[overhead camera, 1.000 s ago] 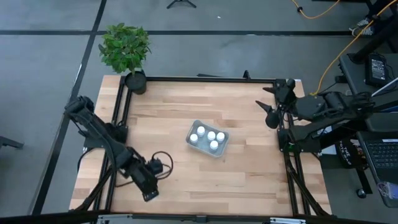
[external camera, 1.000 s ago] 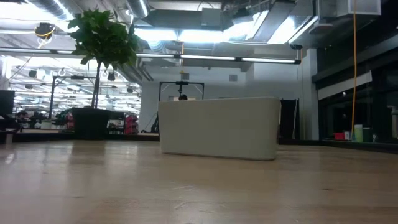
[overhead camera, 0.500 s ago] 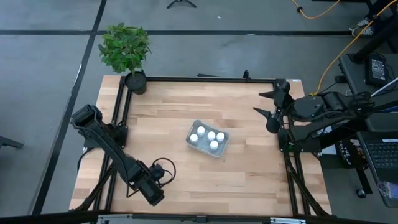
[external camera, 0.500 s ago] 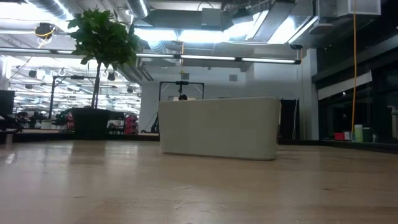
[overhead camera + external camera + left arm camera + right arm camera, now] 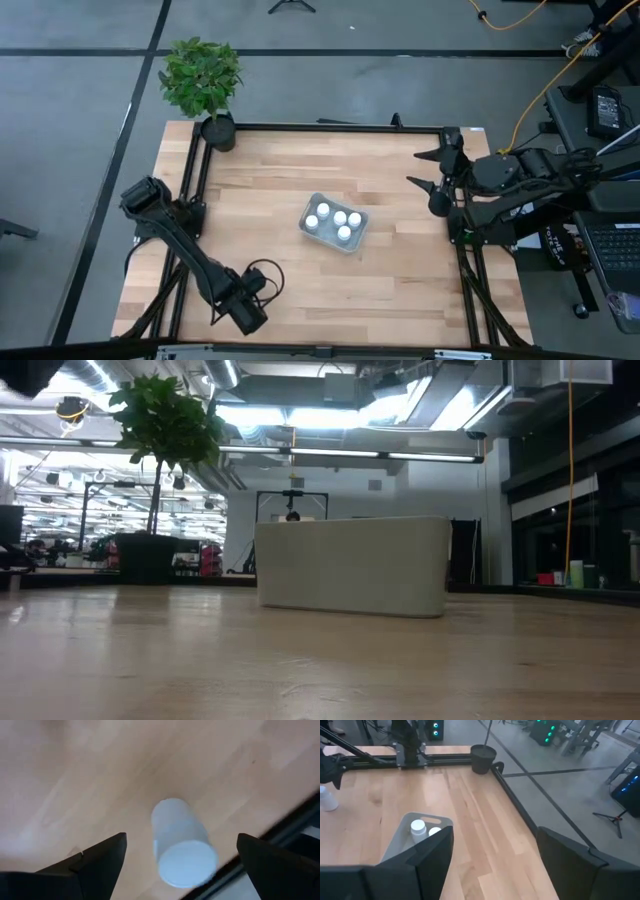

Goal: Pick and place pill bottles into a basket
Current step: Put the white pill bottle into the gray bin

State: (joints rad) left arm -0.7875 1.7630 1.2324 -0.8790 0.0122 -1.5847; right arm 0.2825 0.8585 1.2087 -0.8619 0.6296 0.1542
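Observation:
The pale grey-blue basket [image 5: 333,222] sits at the table's middle with several white pill bottles [image 5: 340,217] standing in it; it also shows in the low view [image 5: 350,565] and the right wrist view [image 5: 415,840]. One more white bottle [image 5: 181,845] stands upright on the wood near the table's near edge. My left gripper [image 5: 243,312] is above it and open, one finger [image 5: 100,857] on each side of the bottle, apart from it. My right gripper [image 5: 425,170] is open and empty at the table's right edge.
A potted plant [image 5: 203,80] in a black pot stands at the far left corner. A black frame rail [image 5: 295,820] runs along the table edge close beside the lone bottle. Bare wood lies all around the basket.
My left gripper has gone toward the table's near edge, and its arm has swung along with it. My right gripper has turned a little toward the table's middle. The basket and its bottles have stayed put.

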